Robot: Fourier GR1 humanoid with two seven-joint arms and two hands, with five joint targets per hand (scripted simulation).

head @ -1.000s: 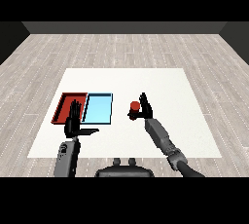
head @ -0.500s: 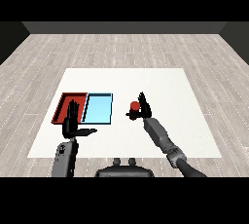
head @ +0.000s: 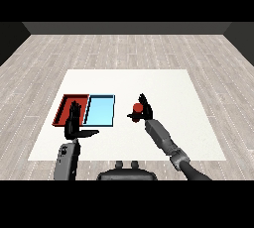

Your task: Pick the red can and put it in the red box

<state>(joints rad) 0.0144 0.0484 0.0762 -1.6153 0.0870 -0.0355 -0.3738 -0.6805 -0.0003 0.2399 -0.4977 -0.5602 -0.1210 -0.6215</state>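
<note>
floor point(head: 124, 48): grey wood planks | table point(head: 163, 81): white | far wall point(head: 127, 28): dark

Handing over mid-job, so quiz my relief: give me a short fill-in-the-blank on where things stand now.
1. The can is at the ____ hand.
2. The red tray lies ____ of the blue tray.
3. The left hand hovers with fingers ____.

Missing words: right; left; open

The view holds 1 red can point(head: 137, 107), 2 trays lying side by side, namely 1 red tray point(head: 63, 107) and 1 light blue tray point(head: 100, 110), 1 white table point(head: 163, 88), and 2 black hands, 1 left hand point(head: 74, 125) and 1 right hand point(head: 145, 112).
</note>
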